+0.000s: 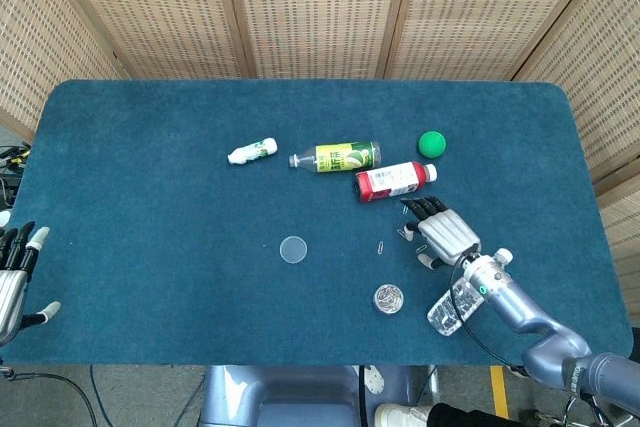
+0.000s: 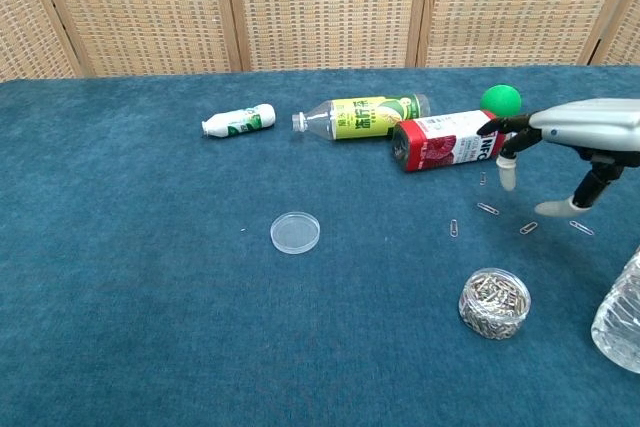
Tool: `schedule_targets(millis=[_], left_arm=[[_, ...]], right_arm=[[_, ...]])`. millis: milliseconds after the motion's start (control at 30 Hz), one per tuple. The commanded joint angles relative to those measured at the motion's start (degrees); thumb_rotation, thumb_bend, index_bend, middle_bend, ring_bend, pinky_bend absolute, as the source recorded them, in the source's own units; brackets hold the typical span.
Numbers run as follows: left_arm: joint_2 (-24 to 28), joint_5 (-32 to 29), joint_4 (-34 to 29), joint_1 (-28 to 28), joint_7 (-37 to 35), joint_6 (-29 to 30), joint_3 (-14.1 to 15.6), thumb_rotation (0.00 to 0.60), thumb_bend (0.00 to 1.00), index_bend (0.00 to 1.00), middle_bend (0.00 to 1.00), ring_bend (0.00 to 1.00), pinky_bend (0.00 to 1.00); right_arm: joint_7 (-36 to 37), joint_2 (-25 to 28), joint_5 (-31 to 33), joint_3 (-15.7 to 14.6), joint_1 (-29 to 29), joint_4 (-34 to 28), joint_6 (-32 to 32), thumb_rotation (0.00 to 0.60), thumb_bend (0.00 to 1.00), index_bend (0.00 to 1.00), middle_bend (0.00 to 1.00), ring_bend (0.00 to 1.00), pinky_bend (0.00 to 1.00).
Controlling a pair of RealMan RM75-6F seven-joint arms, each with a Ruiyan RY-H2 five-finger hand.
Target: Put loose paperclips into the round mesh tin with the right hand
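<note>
Teal felt covers the bench (image 1: pixel 150 197), with woven cane screens (image 1: pixel 310 7) behind. The round mesh tin (image 2: pixel 494 302), silvery and full of clips, sits at the bench's 5 o'clock. Loose paperclips (image 2: pixel 488 209) lie at the tin's 12 o'clock. The right hand (image 1: pixel 445 232) hovers above them, fingers spread, holding nothing.

The table (image 1: pixel 150 177) wore blue felt; at centre lay a clear lid (image 1: pixel 293 249); at five o'clock the tin (image 1: pixel 388 298), a water bottle (image 1: pixel 453 305) beside it; clips (image 2: pixel 487 209) scattered toward three; white (image 1: pixel 252 152), yellow (image 1: pixel 335 157) and red (image 1: pixel 394 181) bottles and a green ball (image 1: pixel 431 143) lay from eleven to two.
</note>
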Motion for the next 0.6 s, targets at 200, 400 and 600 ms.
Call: schedule_targets(millis=[200, 400, 600], left_arm=[[-0.42, -0.18, 0.02, -0.22, 0.76, -0.27, 0.32, 0.600, 0.05, 0.00, 0.00, 0.00, 0.00], [-0.53, -0.38, 0.01, -0.33, 1.09, -0.32, 0.42, 0.600, 0.05, 0.00, 0.00, 0.00, 0.00], [-0.55, -0.55, 0.00, -0.49, 1.29, -0.53, 0.48, 0.600, 0.05, 0.00, 0.00, 0.00, 0.00]], right_arm=[[0.12, -3.41, 1.68, -1.73, 1.06, 5.52, -1.15, 0.600, 0.33, 0.43, 0.00, 0.00, 0.00], [1.72, -5.49, 2.69, -1.89, 1.41, 8.94, -1.05, 0.600, 0.33, 0.46, 0.00, 0.00, 0.00], [2.61, -6.45, 2.77, -2.36, 1.71, 10.22, -1.22, 0.600, 0.33, 0.48, 0.00, 0.00, 0.00]])
